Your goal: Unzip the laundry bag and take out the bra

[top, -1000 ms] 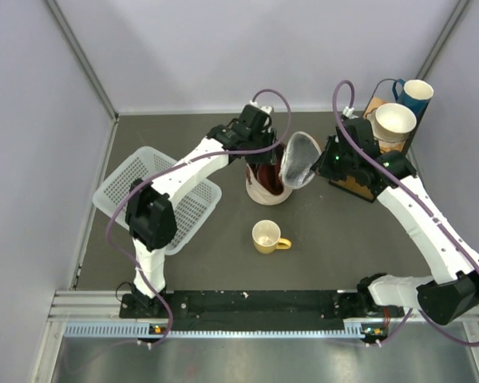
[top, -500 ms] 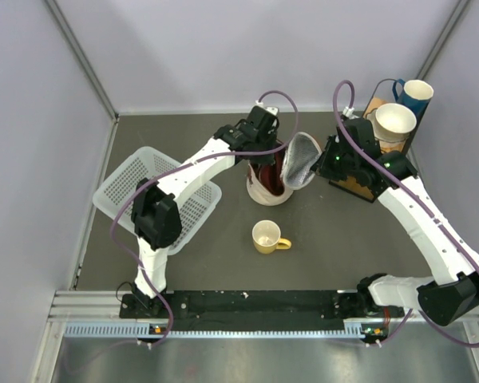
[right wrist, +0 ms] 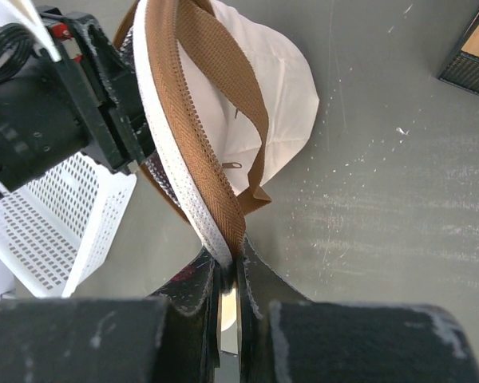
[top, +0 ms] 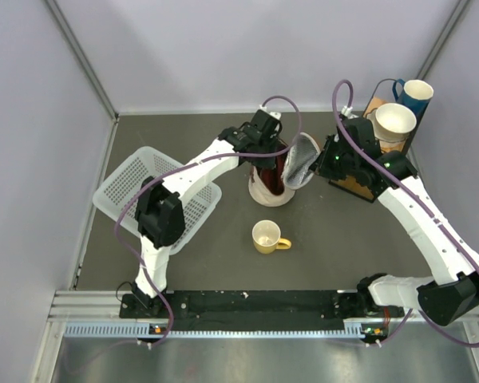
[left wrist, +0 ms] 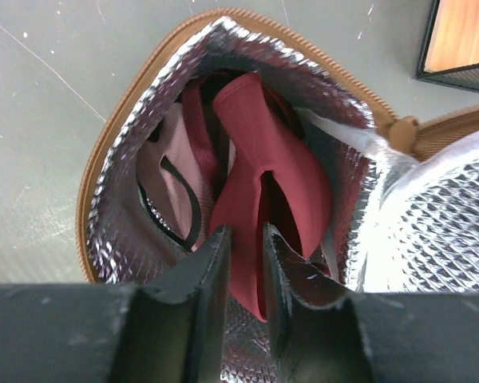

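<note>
bra: dusty-pink and dark-maroon soft padded bra (left wrist: pixel 263 171), inside the bag. The maroon cup stands up at the mouth. The pink cup and a thin dark strap sit lower, on the left side of the cavity.
bag: cream rounded fabric laundry bag with brown trim and silvery lining (top: pixel 263 191), upright mid counter toward the far edge, already unzipped.
lid: round mesh-lined zip lid (top: pixel 301 159), tipped up on the bag's right side, off the mouth.
left end effector (left wrist: pixel 246 235): down at the mouth, fingers nearly together with a fold of the maroon cup filling the narrow gap. Not pinched on it yet.
right end effector (right wrist: pixel 227 263): clamped on the lid's white-and-brown rim, holding it back.
step: gripping the bra to pull it out (judged).
how: close on the cup, then lift straight up through the mouth, slowly. Leave the lid held aside so the opening stays wide.
risk: if only one cup is gripped, the pink cup and strap trail behind and may catch on the zip trim. The light bag could rise with the pull.
counter: dark grey counter (top: pixel 343 239).
nearby: white plastic lattice basket (top: pixel 116 187) toward the left edge. Yellow mug (top: pixel 267 237) near the bag, on its near-edge side, not touching.
</note>
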You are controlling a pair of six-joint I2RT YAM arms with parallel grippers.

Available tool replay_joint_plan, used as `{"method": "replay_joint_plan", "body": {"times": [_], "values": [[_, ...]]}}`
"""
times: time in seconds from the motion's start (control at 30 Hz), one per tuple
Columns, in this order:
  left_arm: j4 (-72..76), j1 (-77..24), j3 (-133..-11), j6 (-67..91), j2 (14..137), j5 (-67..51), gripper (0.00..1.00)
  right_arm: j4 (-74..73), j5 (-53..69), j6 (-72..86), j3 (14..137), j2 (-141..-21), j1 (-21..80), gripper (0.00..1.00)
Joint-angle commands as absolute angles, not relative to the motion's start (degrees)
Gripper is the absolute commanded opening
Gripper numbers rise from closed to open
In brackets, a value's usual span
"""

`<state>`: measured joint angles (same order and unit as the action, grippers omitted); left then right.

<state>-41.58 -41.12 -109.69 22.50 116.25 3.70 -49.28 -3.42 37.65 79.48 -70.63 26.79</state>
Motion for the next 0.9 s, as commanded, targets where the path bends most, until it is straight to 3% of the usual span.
{"method": "replay_joint_plan", "body": {"times": [0.0, 0.17, 0.23, 0.27, 0.53, 0.87], "values": [[-41.0, -41.5, -111.1, 21.9, 117.5, 2.4, 0.3, -45.8, -2.8, 37.1, 80.9, -69.2, 27.0, 0.0], [-41.5, -41.4, -111.2, 21.4, 117.2, 2.9, 0.34, -45.7, -3.1, 37.1, 80.4, -68.6, 27.0, 0.0], [-41.5, -41.5, -111.4, 21.4, 117.2, 2.7, 0.02, -45.7, -3.1, 36.9, 80.2, -68.5, 27.0, 0.0], [-41.6, -41.4, -111.5, 21.3, 116.9, 1.9, 0.0, -45.7, -3.2, 37.0, 80.2, -68.1, 27.1, 0.0], [-37.9, -41.2, -111.4, 21.6, 106.0, -10.0, 0.0, -45.6, -5.0, 37.0, 79.0, -68.2, 27.1, 0.0], [-34.5, -39.6, -110.7, 21.8, 96.1, -12.4, 0.0, -45.8, -4.7, 36.9, 79.0, -68.4, 27.0, 0.0]]}}
